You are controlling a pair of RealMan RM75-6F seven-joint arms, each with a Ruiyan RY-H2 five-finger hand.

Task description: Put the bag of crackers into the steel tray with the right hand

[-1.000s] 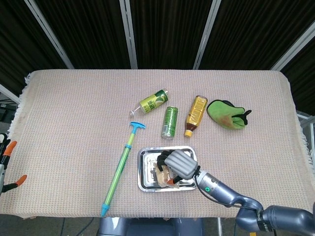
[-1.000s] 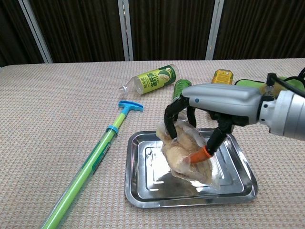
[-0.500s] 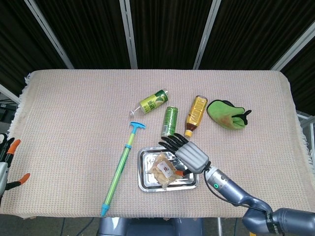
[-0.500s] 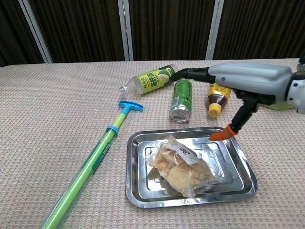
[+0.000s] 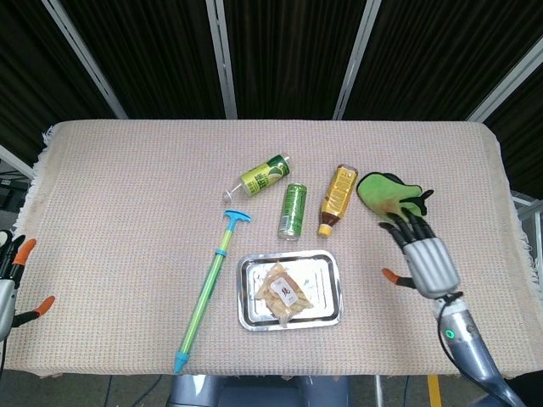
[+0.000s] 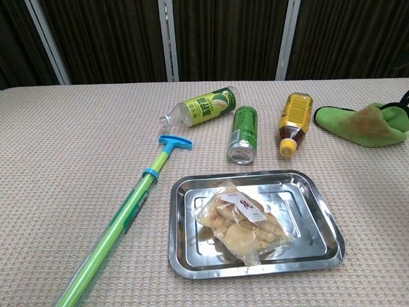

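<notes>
The clear bag of crackers (image 5: 284,292) (image 6: 243,227) lies flat inside the steel tray (image 5: 327,312) (image 6: 319,217) near the table's front edge. My right hand (image 5: 422,253) hovers well to the right of the tray, open, fingers spread, holding nothing; the chest view does not show it. At the far left edge of the head view, only orange-tipped parts of my left hand (image 5: 12,280) show, over the table's left edge.
Behind the tray lie a green can (image 5: 293,210) (image 6: 243,133), an amber bottle (image 5: 338,198) (image 6: 293,121) and a green-labelled bottle (image 5: 262,176) (image 6: 204,106). A green-and-blue pump (image 5: 208,288) (image 6: 128,217) lies left of the tray. A green mitt (image 5: 386,197) (image 6: 361,125) sits at the right.
My right hand let go of the cracker bag, which now lies in the tray. The hand rose and swung away to the right, leaving the chest view.
</notes>
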